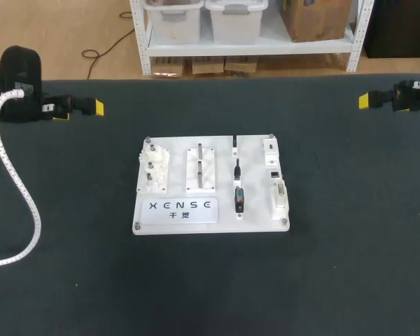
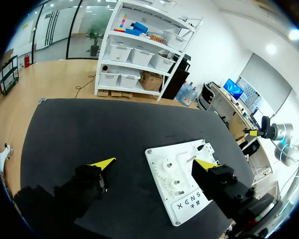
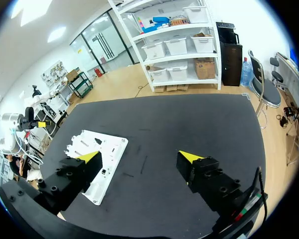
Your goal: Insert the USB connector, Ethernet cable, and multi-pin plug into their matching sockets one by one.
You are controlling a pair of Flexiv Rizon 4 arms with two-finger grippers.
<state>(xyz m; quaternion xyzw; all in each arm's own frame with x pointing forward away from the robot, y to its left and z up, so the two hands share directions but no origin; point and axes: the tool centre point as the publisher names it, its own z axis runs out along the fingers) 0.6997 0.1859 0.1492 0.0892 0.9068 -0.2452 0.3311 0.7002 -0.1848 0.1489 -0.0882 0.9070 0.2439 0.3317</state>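
1. The left gripper (image 2: 154, 164) and right gripper (image 3: 139, 157) are both spread and empty, well off either side of the white board (image 1: 257, 206).
2. What looks like the USB connector (image 1: 239, 199) lies on the board, beside the sockets (image 1: 274, 173).
3. Best to pinch its body squarely and line it up before pressing.

A black tabletop (image 1: 350, 280) carries a white base plate (image 1: 255, 213) at its middle, lying flat with a screw at each corner. On the plate's left part stands a white block of pegs and small gears (image 1: 154, 170), and just beside it, toward the plate's middle, a white block with two upright metal pegs set one behind the other. In front of both blocks, along the plate's near edge, lies a white label panel with dark lettering (image 1: 181, 208).
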